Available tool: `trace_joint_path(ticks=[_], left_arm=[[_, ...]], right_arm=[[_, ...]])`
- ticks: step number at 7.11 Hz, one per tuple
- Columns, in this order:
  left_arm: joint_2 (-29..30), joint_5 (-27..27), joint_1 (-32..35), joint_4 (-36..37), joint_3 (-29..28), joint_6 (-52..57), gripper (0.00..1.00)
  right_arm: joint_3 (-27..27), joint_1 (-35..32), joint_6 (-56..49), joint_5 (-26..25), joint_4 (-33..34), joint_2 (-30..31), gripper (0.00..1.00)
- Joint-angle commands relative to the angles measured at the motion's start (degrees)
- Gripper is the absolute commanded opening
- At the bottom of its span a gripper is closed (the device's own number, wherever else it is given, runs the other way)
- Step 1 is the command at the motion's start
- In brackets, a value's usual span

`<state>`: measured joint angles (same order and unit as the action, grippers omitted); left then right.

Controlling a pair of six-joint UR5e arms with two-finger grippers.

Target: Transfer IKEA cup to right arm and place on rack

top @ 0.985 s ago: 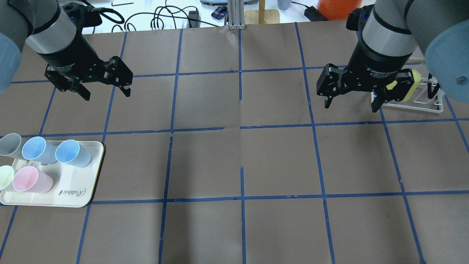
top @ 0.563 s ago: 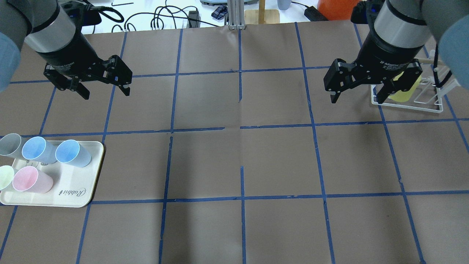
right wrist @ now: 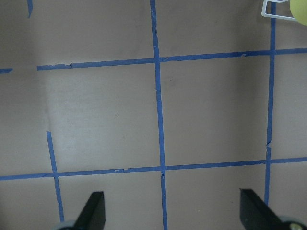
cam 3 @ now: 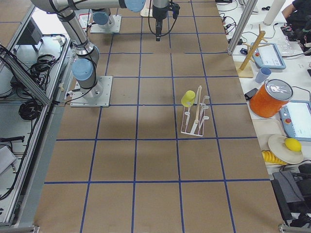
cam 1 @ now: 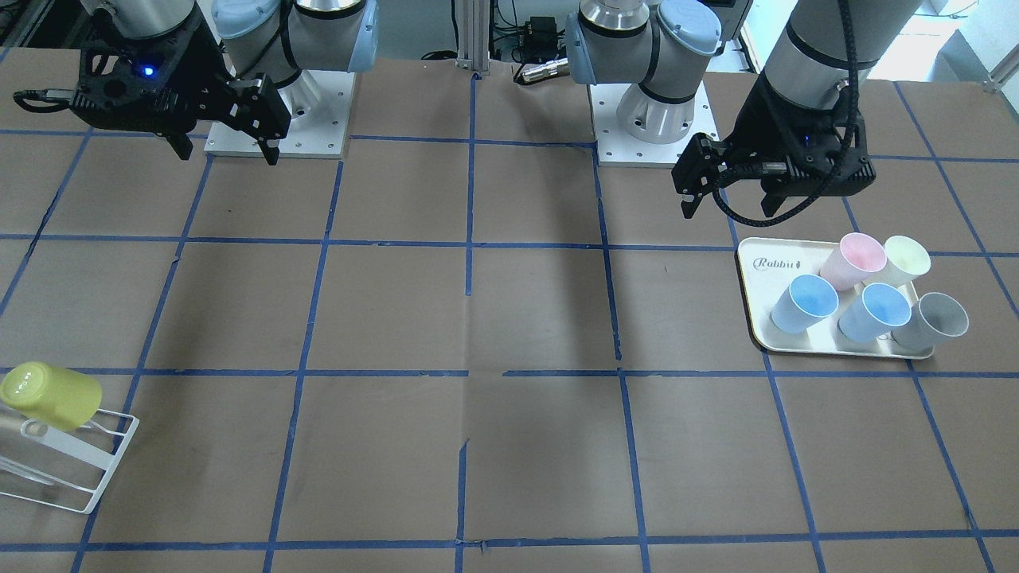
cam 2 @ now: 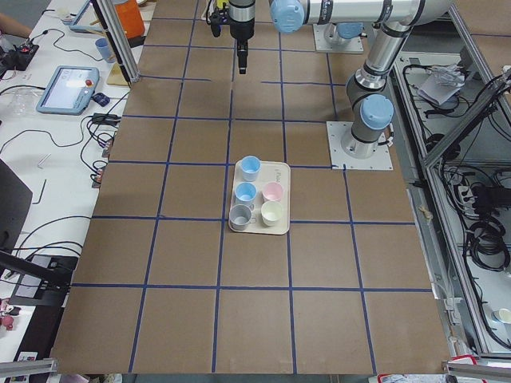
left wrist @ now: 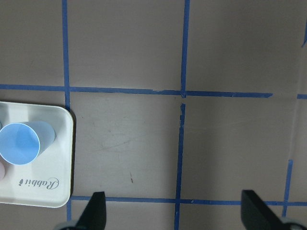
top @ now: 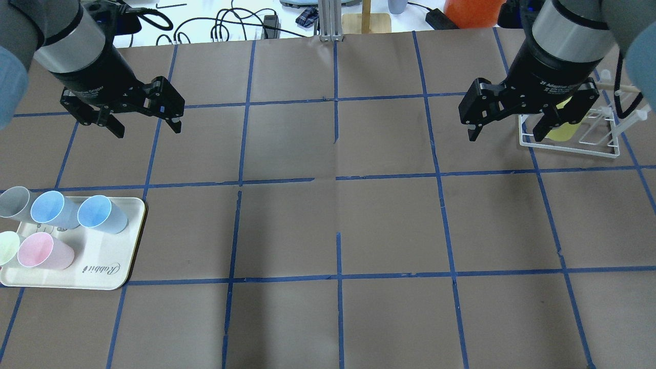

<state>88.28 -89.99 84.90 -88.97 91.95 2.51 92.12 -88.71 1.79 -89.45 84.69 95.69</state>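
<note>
**Brown gridded table: cup delivered, right arm backing off**

Brown paper with blue tape lines covers the table (top: 338, 225).

- Far left: cream tray (top: 102, 261) with the leftover pastel cups (top: 95, 212) standing on it, untouched.
- Left gripper (top: 148, 130) hangs above the table behind the tray. Its jaws are spread and hold nothing, and its wrist view shows only paper between the fingers. No change over the past second.
- Right gripper (top: 506, 137): jaws spread wide, empty. A second ago one finger overlapped the yellow cup. Since then the gripper has drawn back toward the table's far edge and stands clear of the cup, so the release is done.
- IKEA cup (cam 1: 52, 395): mouth-down and tilted on the rack (cam 1: 87, 469), at the end nearer the robot, base pointing up and outward. In the right wrist view only a sliver shows at the top corner.

Judgement: handover and placing look complete. What remains is for the right arm to finish withdrawing. The cup's tilt looks steady, though the prong inside it is hidden.
</note>
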Motion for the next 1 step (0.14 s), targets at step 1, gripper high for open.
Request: trace_joint_path(ticks=[1], left_arm=[[-0.04, 0.07, 0.00, 0.11, -0.11, 0.04, 1.00]], right_arm=[[-0.01, -0.06, 0.05, 0.24, 0.04, 0.03, 1.00]])
